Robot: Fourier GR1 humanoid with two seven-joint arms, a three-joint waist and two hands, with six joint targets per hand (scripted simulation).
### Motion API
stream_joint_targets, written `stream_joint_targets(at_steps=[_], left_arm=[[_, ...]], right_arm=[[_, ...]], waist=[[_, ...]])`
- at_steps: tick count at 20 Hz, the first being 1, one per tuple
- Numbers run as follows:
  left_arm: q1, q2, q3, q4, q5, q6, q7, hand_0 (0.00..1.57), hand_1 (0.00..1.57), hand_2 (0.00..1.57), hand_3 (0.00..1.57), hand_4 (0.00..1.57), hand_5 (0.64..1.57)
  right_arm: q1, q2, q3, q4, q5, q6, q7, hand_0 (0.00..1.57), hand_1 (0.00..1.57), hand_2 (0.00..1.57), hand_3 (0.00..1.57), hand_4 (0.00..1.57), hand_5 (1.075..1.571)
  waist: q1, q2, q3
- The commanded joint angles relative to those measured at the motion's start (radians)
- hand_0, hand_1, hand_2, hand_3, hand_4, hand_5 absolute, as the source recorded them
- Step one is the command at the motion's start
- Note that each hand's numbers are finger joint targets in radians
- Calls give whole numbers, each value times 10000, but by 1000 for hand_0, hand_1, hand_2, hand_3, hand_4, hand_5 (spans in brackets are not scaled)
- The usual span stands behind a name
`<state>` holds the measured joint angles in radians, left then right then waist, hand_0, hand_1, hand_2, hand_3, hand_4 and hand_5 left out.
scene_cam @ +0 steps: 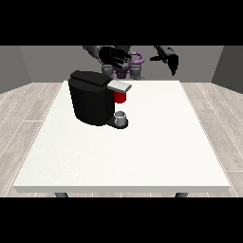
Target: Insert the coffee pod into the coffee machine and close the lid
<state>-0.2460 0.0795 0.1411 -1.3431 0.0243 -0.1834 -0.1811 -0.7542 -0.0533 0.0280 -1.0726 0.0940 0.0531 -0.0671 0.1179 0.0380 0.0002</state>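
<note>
The white worktop point(142, 156) is carrying the black coffee machine point(92, 102), its grey lid point(119, 86) lying over a red thing at the machine point(120, 97). A grey thing point(120, 115), maybe a cup, is sitting on the machine's base. The robot hand at the view's left point(115, 56) is hanging behind the machine, the robot hand at the view's right point(171, 60) well apart; I cannot tell their fingers. The reach should probably be coming from above.

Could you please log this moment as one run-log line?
hand at view's left: raised above coffee machine | hand at view's right: raised

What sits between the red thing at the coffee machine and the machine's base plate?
In the front view, a small grey thing stands on the base plate, straight below the red thing at the machine.
</note>
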Motion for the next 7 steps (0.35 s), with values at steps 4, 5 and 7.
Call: stream_joint_targets(at_steps=[4, 5, 7], left_arm=[[757, -378, -230, 220, -246, 403, -86, 0, 0, 0, 0, 192, 1571], [774, 152, 397, 571, 232, -4, -298, 0, 0, 0, 0, 192, 1571], [632, -9, 176, 204, -42, 437, 305, 0, 0, 0, 0, 192, 1571]], right_arm=[[2370, 519, 1370, -1065, -1449, -193, -720, 0, 0, 0, 0, 286, 1571], [2689, 522, 1514, -1461, -1581, -278, -580, 0, 0, 0, 0, 279, 1571], [3619, 526, 1479, -1335, -1647, -573, -1129, 0, 0, 0, 0, 157, 1571]], waist=[[-532, -1138, -1], [-854, -1274, -3], [-1035, -1377, 2]])
